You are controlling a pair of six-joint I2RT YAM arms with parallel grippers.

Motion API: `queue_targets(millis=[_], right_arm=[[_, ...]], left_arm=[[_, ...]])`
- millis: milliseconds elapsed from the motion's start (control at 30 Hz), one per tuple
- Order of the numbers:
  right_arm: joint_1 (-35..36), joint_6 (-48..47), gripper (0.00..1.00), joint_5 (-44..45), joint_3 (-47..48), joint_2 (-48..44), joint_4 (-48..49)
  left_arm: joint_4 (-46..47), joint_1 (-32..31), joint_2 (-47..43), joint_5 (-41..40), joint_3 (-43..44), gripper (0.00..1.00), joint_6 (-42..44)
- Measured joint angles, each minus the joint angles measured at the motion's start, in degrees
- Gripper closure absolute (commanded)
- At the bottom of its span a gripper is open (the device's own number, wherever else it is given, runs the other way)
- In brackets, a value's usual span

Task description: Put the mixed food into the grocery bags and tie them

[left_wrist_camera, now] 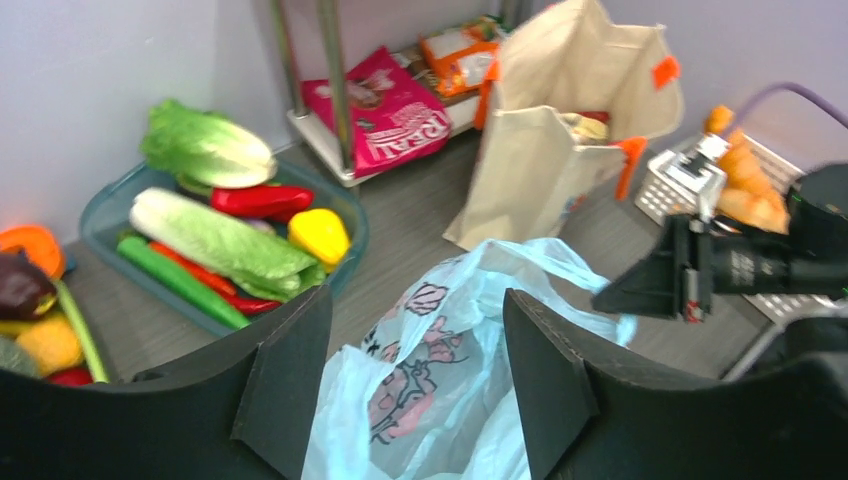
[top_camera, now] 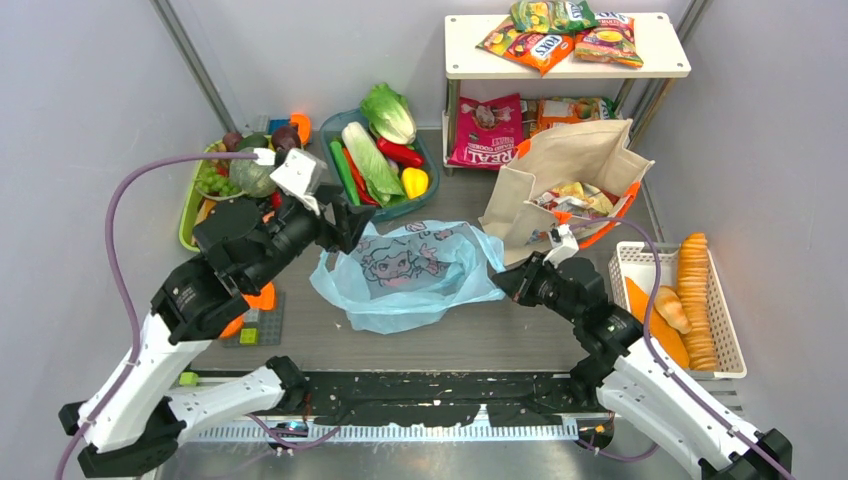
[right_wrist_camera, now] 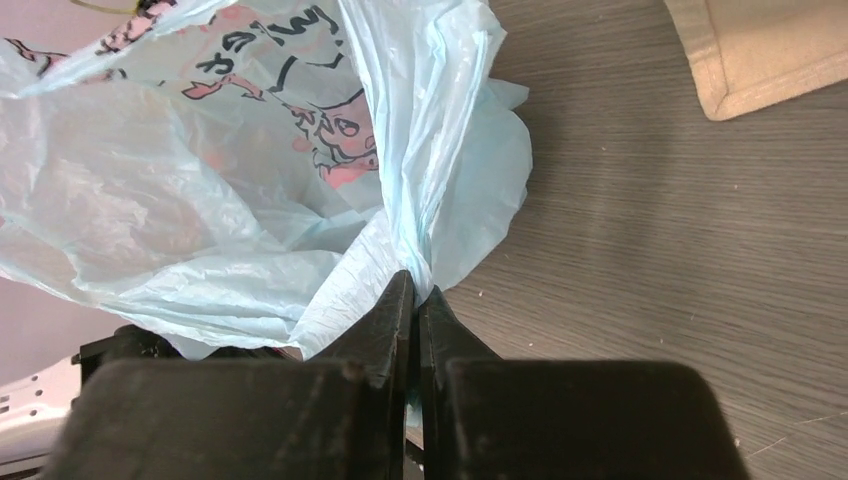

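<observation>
A light-blue plastic bag (top_camera: 410,272) with a cartoon print lies on the table's middle. My right gripper (right_wrist_camera: 414,292) is shut on the bag's right edge (right_wrist_camera: 425,240), film pinched between its fingers. My left gripper (left_wrist_camera: 415,340) stands open high above the table, with nothing between its fingers. The beige canvas tote (top_camera: 575,175) with orange handles stands open at the right with packets inside. Toy produce, including pale-green cabbage (top_camera: 370,160) and a yellow pepper (top_camera: 414,182), fills a teal tray. Snack packets (top_camera: 540,45) lie on the white shelf.
A pink packet (top_camera: 487,130) leans under the shelf (top_camera: 660,62). A white mesh basket (top_camera: 630,262) with stacked biscuits (top_camera: 693,300) sits at far right. A green tray (top_camera: 187,215) of fruit is at the left, behind my left arm. Toy bricks (top_camera: 255,320) lie near the left.
</observation>
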Motion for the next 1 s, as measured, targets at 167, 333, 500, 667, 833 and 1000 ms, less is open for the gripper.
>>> queue_targets(millis=[167,333,500,667,833,1000], right_arm=[[0.0,-2.21,0.95,0.02,3.06,0.04,-2.29],[0.0,-3.48,0.95,0.09,6.38,0.09,-3.61],[0.0,-3.89,0.95,0.02,8.46,0.44,-4.0],[0.0,-4.09,0.95,-0.13,8.81,0.42,-4.96],[0.0,-4.5,0.95,-0.39,9.2,0.42,-6.62],[0.0,-4.92,0.95,-0.55,10.95,0.39,-7.67]], left_arm=[[-2.62,-9.2,5.57,-2.73,4.76,0.92,-0.37],[-1.97,-12.0,13.77,-1.09,1.68,1.0,-2.93],[-0.74,-12.39,19.19,0.76,-5.68,1.0,-5.92],[0.92,-13.27,22.27,1.77,-6.29,1.0,-7.37],[4.42,-14.47,24.87,2.69,-6.34,1.0,-7.85],[10.05,-14.69,29.09,4.55,-9.4,1.0,-8.0]])
